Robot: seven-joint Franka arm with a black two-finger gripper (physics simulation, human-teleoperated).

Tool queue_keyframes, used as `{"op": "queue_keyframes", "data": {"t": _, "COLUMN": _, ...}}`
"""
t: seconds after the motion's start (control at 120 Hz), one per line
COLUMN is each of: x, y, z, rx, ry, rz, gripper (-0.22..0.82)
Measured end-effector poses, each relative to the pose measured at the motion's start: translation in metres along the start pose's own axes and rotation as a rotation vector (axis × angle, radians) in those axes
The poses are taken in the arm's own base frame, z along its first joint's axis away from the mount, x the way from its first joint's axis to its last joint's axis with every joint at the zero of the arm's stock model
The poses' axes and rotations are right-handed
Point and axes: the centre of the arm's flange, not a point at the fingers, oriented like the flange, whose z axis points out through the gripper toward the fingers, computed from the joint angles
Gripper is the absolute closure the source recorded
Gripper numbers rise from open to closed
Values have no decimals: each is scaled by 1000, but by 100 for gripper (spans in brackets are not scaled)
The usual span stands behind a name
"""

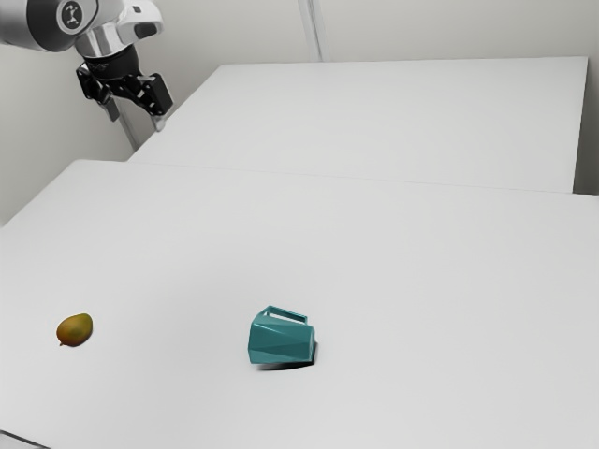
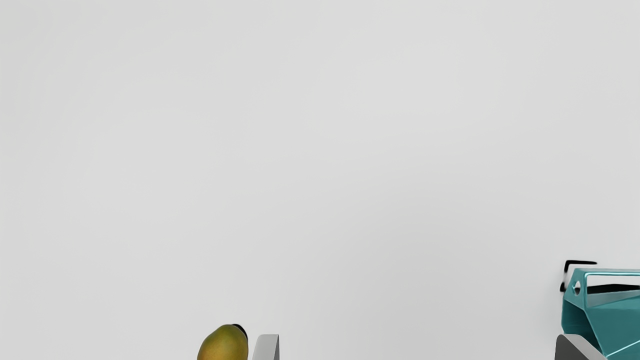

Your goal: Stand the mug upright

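Observation:
In the exterior view my gripper [image 1: 137, 120] hangs high at the upper left, well away from the mug. The teal faceted mug [image 1: 282, 340] lies on its side on the white table, its handle on the upper side. In the wrist view the gripper [image 2: 416, 347] is open, its two fingertips wide apart with nothing held between them. Beyond one fingertip, partly cut off by the picture's edge, is the mug [image 2: 617, 320], with its handle showing.
A greenish-brown mango [image 1: 75, 329] lies on the table [image 1: 178, 253] to the exterior view's left of the mug. In the wrist view the mango [image 2: 223, 344] appears beside the other fingertip. A second white surface [image 1: 393, 122] lies behind the table.

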Motion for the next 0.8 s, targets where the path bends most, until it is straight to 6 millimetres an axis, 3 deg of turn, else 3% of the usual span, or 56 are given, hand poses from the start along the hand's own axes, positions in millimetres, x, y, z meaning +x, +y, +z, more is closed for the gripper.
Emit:
{"op": "queue_keyframes", "data": {"t": 0.4, "x": 0, "y": 4, "z": 18, "rx": -13, "ry": -32, "rz": 13, "gripper": 0}}
{"op": "queue_keyframes", "data": {"t": 0.567, "x": -7, "y": 8, "z": 71, "rx": -154, "ry": -137, "rz": -22, "gripper": 0}}
{"op": "queue_keyframes", "data": {"t": 0.8, "x": -28, "y": 11, "z": 167, "rx": -403, "ry": -329, "rz": -171, "gripper": 0}}
